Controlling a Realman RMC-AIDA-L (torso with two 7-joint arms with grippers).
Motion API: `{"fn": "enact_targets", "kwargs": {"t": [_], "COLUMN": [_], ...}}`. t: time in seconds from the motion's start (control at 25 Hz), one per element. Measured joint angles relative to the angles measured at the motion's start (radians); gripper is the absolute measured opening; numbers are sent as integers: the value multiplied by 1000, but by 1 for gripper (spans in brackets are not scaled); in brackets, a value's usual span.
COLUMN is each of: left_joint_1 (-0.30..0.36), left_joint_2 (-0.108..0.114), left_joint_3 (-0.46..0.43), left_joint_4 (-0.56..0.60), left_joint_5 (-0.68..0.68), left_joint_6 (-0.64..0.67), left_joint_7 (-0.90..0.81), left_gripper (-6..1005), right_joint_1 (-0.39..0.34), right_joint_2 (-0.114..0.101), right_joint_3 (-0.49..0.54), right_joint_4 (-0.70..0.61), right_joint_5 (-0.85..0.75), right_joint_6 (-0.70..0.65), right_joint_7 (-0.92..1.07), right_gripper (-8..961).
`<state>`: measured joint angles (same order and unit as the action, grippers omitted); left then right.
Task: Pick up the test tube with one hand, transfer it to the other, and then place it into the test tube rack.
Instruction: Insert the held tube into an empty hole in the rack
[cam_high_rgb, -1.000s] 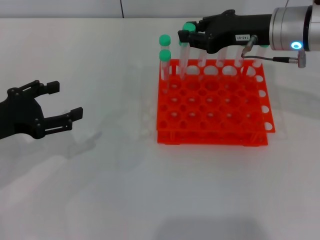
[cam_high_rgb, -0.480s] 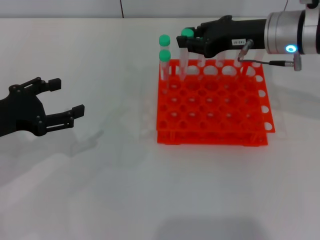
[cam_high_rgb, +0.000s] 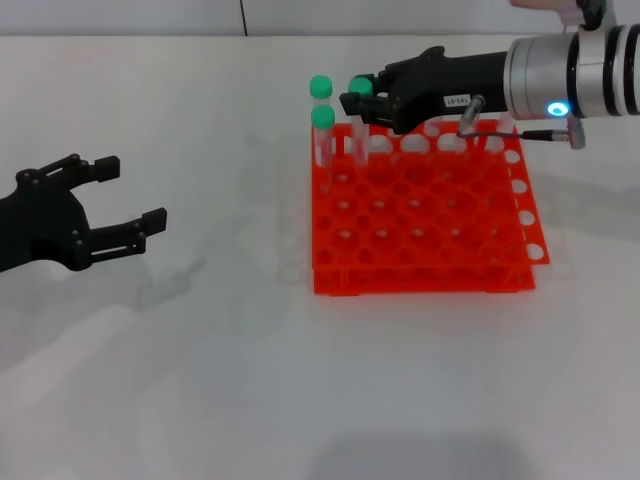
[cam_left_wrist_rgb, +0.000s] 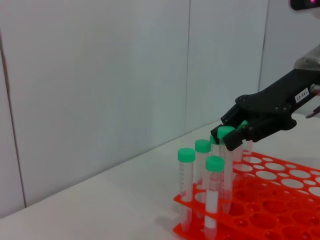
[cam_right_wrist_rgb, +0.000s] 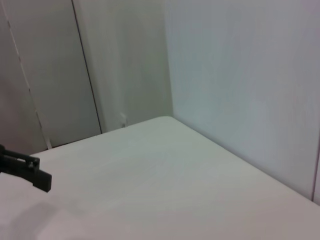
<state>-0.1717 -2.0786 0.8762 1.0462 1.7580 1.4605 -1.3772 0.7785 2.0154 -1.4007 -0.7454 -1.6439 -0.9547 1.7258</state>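
The orange-red test tube rack stands on the white table right of centre. My right gripper, on the silver-white forearm with a glowing ring, reaches over the rack's far left corner. It is shut on the green cap of a clear test tube that is being lowered into a hole. The left wrist view shows the same gripper clamped on that cap above the rack. My left gripper, all black, hangs open and empty over the table at the far left.
Two more green-capped tubes stand in the rack's left corner, right beside the held one. Further tubes stand behind the right arm in the back row. A black fingertip shows far off in the right wrist view.
My right gripper has moved left and lower with the tube cap between its fingers. The neighbouring tubes and the rack's left edge have shifted slightly left. The left gripper has not moved.
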Motion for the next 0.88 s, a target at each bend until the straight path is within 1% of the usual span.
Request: {"fn": "enact_targets", "kwargs": {"t": [0.36, 0.64, 0.88], "left_joint_1": [0, 0, 0], "left_joint_2": [0, 0, -1], "left_joint_3": [-4, -5, -5], "left_joint_4": [0, 0, 0], "left_joint_5": [0, 0, 0], "left_joint_6": [-1, -3, -3], "left_joint_7": [8, 9, 9], "left_gripper": [880, 880, 880], "right_joint_1": [-8, -38, -47], "right_joint_2": [6, 10, 8], "right_joint_3": [-13, -13, -12], "right_joint_4": [8, -2, -5], "right_joint_5": [5, 30, 46], "right_joint_6": [17, 15, 13], "right_joint_7": [-11, -46, -48], "right_gripper": [249, 248, 314]}}
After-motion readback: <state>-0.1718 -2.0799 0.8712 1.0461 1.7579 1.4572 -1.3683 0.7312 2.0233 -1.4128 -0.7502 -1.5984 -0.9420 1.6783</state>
